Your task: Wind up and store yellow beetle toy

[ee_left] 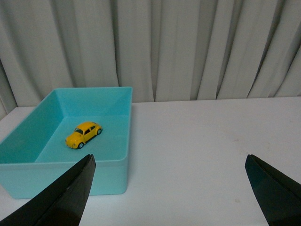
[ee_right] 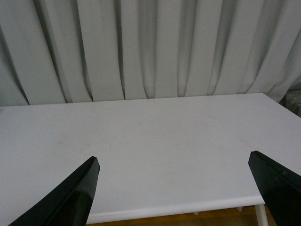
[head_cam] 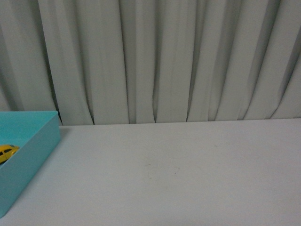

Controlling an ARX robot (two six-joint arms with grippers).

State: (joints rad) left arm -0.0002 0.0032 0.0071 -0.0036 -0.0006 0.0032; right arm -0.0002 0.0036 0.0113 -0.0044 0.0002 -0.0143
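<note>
The yellow beetle toy (ee_left: 83,134) sits on its wheels inside the turquoise box (ee_left: 110,175) at the left edge of the desk (head_cam: 178,169), near the box's middle. It looks light, hard and glossy, so likely slippery; a pinch across its flat sides should hold best. The left claw (ee_left: 171,188) and the right claw (ee_right: 176,188) are both spread wide and empty.

Front view's edge cuts off the yellow beetle toy (head_cam: 7,151) and teal box (head_cam: 33,150).
</note>
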